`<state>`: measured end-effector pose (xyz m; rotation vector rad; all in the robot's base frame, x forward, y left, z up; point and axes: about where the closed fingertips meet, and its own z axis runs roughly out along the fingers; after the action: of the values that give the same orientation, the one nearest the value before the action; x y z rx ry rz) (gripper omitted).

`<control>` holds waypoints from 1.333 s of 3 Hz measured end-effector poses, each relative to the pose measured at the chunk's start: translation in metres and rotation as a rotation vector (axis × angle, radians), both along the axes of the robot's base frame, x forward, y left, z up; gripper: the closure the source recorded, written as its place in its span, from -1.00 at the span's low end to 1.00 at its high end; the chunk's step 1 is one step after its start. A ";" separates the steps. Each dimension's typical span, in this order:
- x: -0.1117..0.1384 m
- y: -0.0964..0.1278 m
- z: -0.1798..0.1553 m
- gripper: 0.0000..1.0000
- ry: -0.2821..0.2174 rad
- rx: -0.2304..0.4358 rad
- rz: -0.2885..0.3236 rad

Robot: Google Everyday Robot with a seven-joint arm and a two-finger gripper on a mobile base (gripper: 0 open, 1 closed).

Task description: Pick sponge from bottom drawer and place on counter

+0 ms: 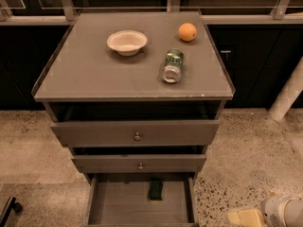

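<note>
The bottom drawer (113, 207) of the grey cabinet stands pulled out, and the dark green sponge (155, 189) lies on its floor near the back, right of centre. The counter (94, 74) on top is a flat grey square with a thin raised rim. My gripper (246, 217) sits low at the lower right corner, over the speckled floor to the right of the open drawer and apart from the sponge. Only its pale tip and white wrist show.
On the counter stand a white bowl (127, 42), an orange (187, 31) and a green and silver can lying on its side. Two knobbed drawers (137, 134) sit partly open above the bottom one. A white post (289, 91) stands at right.
</note>
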<state>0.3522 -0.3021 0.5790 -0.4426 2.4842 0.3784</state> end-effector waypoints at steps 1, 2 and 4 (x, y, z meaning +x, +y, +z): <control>0.005 0.007 -0.023 -1.00 0.014 0.076 -0.047; 0.011 0.034 -0.062 -1.00 -0.011 0.179 -0.075; 0.027 0.079 -0.101 -1.00 -0.035 0.286 -0.030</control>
<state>0.3787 -0.2231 0.4781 -0.2914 2.3510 0.6957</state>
